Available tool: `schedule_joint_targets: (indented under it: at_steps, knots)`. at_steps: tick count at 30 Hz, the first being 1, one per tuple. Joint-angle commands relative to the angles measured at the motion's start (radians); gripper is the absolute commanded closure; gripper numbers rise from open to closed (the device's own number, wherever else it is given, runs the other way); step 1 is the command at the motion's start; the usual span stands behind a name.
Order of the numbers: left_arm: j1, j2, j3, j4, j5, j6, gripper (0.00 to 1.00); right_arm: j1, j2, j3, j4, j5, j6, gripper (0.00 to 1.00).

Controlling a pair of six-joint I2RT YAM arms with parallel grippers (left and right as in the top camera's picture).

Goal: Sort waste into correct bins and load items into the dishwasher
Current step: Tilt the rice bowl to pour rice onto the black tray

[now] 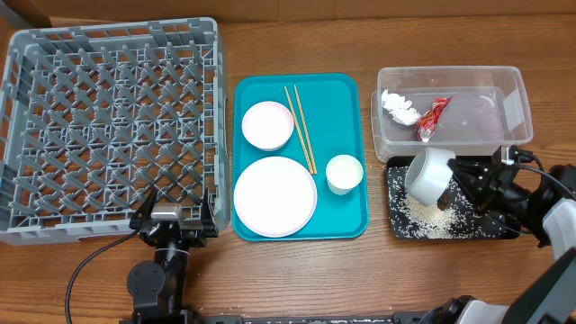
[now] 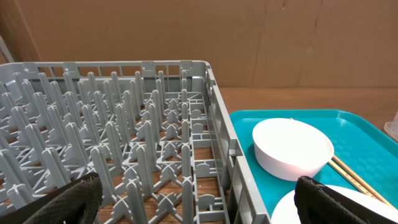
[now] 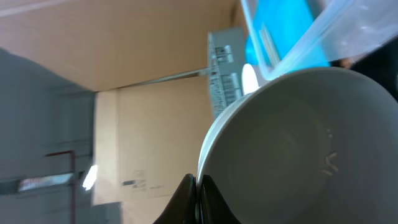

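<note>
Right fingers (image 1: 470, 176): pinching tilted bowl (image 1: 429, 175) by its rim over black tray (image 1: 393, 205)
Left fingers (image 2: 68, 200): apart, empty
Risk: rim grip slips; rice (image 1: 432, 216) bounces past tray edge onto surface (image 1: 378, 270)

A brown wooden table (image 1: 297, 279) with visible grain carries everything. Toward the left of the overhead view sits a large square grey plastic dish rack (image 1: 108, 117) with a lattice bottom, and the wood shows through its grid. Just beside the rack's right wall, with a thin strip of wood between them, lies a rectangular teal plastic tray (image 1: 337, 108). Further right, a clear rectangular plastic tub (image 1: 517, 99) stands at the back. A shallow black rectangular tray (image 1: 468, 231) lies just in front of it; whether the two touch cannot be told. A thin black cable (image 1: 90, 265) curves over the bare wood at the near left.
</note>
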Motion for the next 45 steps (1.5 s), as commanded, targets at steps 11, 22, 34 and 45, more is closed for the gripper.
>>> schedule_joint_targets:
  at_steps: [11, 22, 34, 45]
  knots:
    - [-0.007, -0.010, -0.007, 0.002, 0.007, 0.004, 0.00, 0.225, -0.429, 0.363, -0.227, 0.624, 0.116, 0.96]
    - [-0.007, -0.010, -0.007, 0.002, 0.007, 0.004, 0.00, 0.838, -0.291, 0.596, -0.139, 1.212, 0.297, 0.96]
    - [-0.007, -0.010, -0.007, 0.002, 0.007, 0.004, 0.00, 0.793, -0.196, 0.604, -0.145, 1.112, 0.393, 0.96]
    - [-0.007, -0.010, -0.007, 0.002, 0.007, 0.004, 0.00, 0.280, -0.180, 0.493, -0.316, 0.405, 0.015, 0.96]
